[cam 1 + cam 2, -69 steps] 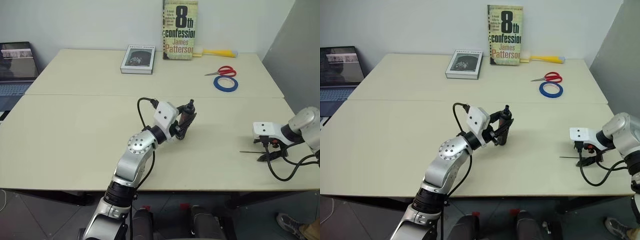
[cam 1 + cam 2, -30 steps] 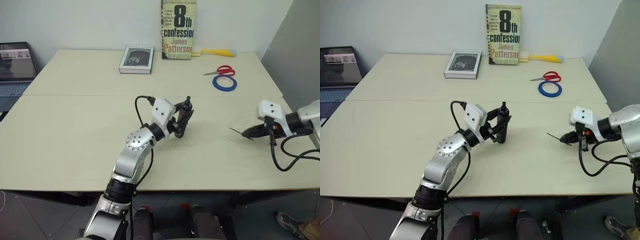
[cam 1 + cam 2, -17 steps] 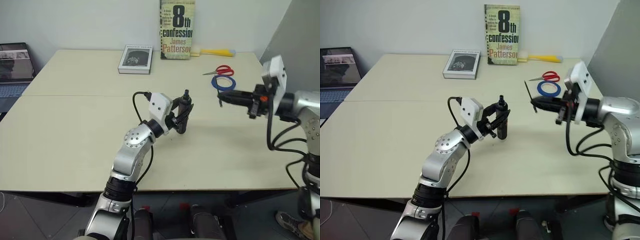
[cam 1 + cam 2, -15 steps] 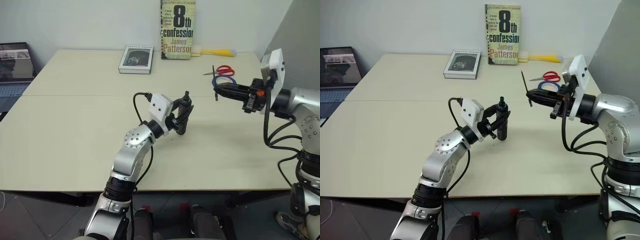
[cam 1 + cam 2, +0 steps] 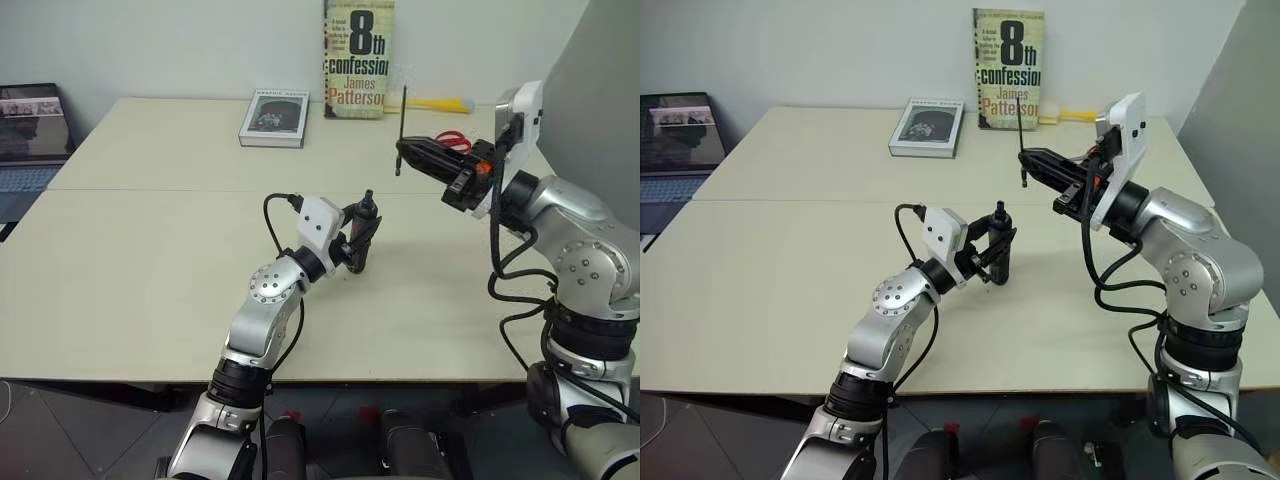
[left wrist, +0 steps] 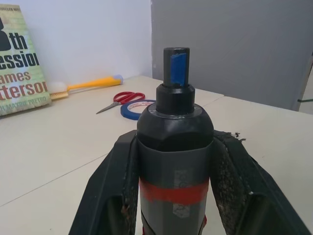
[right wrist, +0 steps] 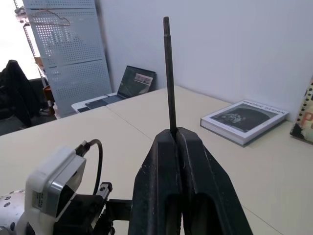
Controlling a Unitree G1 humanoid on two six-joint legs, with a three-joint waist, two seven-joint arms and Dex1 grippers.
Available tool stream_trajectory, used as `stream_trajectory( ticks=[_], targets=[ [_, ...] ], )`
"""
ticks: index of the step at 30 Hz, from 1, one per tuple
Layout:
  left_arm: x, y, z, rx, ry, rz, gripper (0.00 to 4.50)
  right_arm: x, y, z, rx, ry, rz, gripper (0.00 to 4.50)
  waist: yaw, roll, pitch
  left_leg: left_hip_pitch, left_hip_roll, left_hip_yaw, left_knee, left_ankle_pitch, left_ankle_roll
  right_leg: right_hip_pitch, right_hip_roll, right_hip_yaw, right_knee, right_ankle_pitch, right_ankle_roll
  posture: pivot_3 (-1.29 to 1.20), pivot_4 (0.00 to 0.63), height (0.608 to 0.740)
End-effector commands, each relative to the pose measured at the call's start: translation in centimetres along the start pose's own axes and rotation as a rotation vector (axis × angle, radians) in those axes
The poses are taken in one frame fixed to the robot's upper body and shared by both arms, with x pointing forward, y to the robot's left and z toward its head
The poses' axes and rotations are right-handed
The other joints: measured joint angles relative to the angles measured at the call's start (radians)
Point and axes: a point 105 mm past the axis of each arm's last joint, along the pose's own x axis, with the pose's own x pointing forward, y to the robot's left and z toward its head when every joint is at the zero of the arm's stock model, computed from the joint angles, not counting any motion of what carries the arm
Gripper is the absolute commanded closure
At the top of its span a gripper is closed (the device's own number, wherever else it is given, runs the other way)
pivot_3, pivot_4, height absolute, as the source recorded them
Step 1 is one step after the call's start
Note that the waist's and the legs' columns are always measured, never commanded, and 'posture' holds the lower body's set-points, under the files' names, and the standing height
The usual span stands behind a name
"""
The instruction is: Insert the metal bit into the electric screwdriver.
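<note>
A: Left wrist view shows the left pincer (image 6: pixel 173 196) clamped on the upright screwdriver (image 6: pixel 174 161), mid-surface, blue tip socket visible.

B: Right pincer (image 7: pixel 175 134) pinches the bit (image 7: pixel 169 73) up high, further right. Screwdriver's bottom end is cut off.

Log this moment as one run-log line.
left gripper: shut on electric screwdriver, upright | right gripper: shut on metal bit, raised beside screwdriver | insertion: not yet done

My arms are silver-grey metal with round jointed housings, and each wrist carries a white boxy camera block. Black cables loop from them. My left gripper (image 5: pixel 362 240) and right gripper (image 5: pixel 408 152) have matte black, scuffed fingers.
</note>
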Motion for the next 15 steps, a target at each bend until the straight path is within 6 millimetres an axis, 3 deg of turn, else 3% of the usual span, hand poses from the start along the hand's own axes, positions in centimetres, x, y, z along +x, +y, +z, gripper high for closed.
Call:
stream_trajectory(
  ticks=[1, 6, 15],
  targets=[
    [0.0, -0.4, 1.2, 0.003, -0.036, -0.041, 2.84, 0.1, 0.5, 1.5, -0.030, -0.064, 0.063, 4.50, 0.000, 0.000, 0.000, 0.000, 0.000, 0.000, 0.000, 0.000, 0.000, 0.000, 0.000, 0.000, 0.000, 0.000, 0.000, 0.00, 0.150, 0.740],
    [0.0, 0.3, 2.0, -0.009, -0.050, -0.077, 2.84, 0.7, -0.4, 0.9, -0.030, -0.072, 0.111, 4.50, -0.001, 0.000, 0.000, 0.000, 0.000, 0.000, 0.000, 0.000, 0.000, 0.000, 0.000, 0.000, 0.000, 0.000, 0.000, 0.00, 0.150, 0.740],
    [0.0, -0.5, 4.2, -0.015, -0.098, -0.202, 2.84, 1.4, -0.3, 0.7, -0.044, -0.064, 0.182, 4.50, -0.001, 0.000, 0.000, -0.001, 0.000, 0.000, -0.001, 0.000, 0.000, -0.001, 0.000, 0.000, -0.001, 0.000, -0.001, 0.00, 0.150, 0.740]
  ],
)
